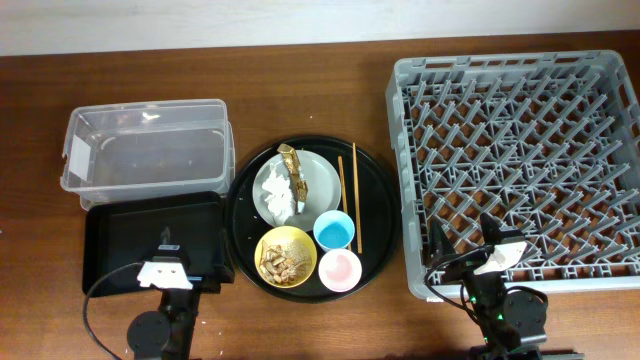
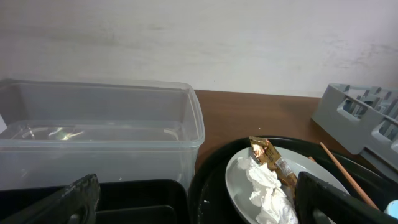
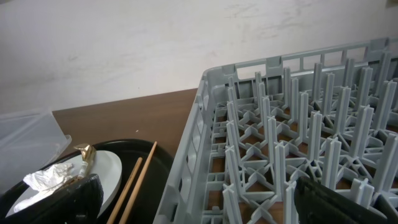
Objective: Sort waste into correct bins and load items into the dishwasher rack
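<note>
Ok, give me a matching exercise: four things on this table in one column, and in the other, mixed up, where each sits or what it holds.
Column one:
1. yellow bowl
2. plate
3. clear plastic tub
4. dishwasher rack

Column two:
A. at the right end of the table
B. carries a crumpled tissue and a gold-brown wrapper
C. holds tan food scraps
D. behind the black rectangular tray, at the left

Pairs: 1-C, 2-B, 3-D, 4-A.
</note>
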Robot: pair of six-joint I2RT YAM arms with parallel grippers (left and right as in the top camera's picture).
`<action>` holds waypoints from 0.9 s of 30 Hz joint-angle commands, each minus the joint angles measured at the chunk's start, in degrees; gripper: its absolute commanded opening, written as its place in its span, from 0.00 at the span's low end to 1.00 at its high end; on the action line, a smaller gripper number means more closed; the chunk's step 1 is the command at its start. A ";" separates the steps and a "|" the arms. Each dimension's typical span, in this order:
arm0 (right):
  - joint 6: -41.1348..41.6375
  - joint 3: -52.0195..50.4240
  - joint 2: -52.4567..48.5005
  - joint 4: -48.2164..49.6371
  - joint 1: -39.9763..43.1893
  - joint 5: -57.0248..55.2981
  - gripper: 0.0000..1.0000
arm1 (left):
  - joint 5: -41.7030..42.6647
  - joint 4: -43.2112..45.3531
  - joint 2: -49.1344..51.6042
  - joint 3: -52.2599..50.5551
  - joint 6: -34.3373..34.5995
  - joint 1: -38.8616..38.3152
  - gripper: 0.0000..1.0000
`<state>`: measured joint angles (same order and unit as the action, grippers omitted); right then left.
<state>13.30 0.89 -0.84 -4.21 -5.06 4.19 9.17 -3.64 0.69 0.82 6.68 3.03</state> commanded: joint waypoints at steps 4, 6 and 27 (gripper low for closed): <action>-0.13 -0.57 0.59 0.17 0.26 0.31 0.99 | 0.07 -0.07 -0.28 -0.28 -0.55 0.39 0.99; -0.13 -0.57 0.59 0.20 0.26 0.31 0.99 | 0.04 -0.07 -0.28 -0.28 -0.55 0.39 0.99; -0.13 -0.57 0.59 0.17 0.26 0.31 0.99 | -2.97 -0.26 -0.28 -0.28 -0.55 0.39 0.99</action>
<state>13.30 0.89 -0.84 -4.21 -5.06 4.19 6.98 -3.77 0.69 0.82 6.68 3.07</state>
